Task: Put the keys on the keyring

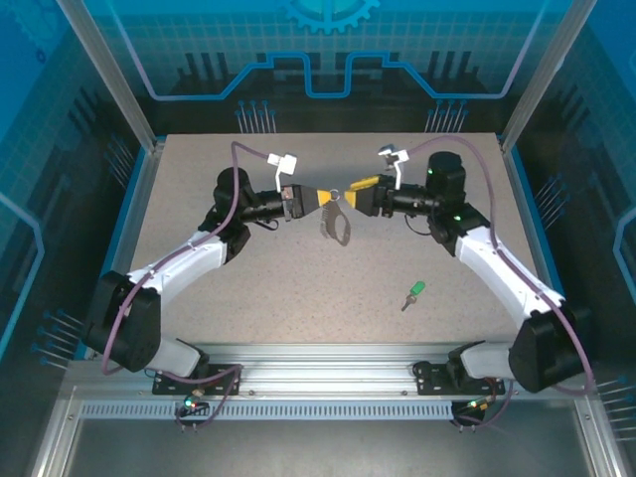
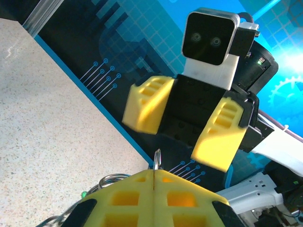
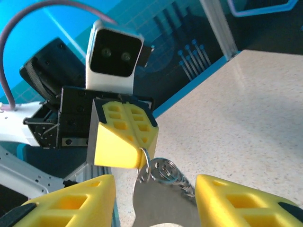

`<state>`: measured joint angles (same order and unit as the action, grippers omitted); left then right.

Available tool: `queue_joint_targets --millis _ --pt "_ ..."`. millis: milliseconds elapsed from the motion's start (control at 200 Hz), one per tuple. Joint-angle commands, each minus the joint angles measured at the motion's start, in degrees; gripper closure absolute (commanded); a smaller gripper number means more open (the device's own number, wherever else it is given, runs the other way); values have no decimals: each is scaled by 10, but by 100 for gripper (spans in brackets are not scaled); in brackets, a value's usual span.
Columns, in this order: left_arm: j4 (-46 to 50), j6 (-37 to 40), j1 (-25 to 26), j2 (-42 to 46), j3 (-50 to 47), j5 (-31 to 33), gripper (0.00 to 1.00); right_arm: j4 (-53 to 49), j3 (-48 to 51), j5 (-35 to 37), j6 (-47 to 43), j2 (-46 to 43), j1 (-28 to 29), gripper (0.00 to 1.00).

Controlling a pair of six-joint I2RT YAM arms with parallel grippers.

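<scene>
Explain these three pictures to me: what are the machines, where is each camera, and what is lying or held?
Two robot arms are bolted at the near edge of a speckled table, each ending in a yellow two-finger gripper. The wide picture comes from a fixed camera above and behind them. The other two come from cameras on the wrists: each looks past its own gripper at the other arm's gripper opposite. The left gripper is shut on the top of the keyring, which hangs between the arms. The right gripper is open, standing either side of the keyring without gripping it. The green-headed key lies loose on the table near the right arm, not yet on the keyring.
</scene>
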<state>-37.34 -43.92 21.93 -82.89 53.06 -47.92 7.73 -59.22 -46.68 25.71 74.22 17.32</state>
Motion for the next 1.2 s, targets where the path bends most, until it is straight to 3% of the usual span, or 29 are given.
queue_joint_targets --millis 0,455,760,1195 --pt "0 45 2 9 1 -17 100 -1 18 14 13 -42 -16 49" --pt "157 183 2 34 52 -44 100 19 9 12 19 -5 34 49" --pt "165 186 2 33 60 -53 100 31 8 4 12 17 53 53" --pt "169 184 2 26 66 -61 100 42 4 5 14 30 61 71"
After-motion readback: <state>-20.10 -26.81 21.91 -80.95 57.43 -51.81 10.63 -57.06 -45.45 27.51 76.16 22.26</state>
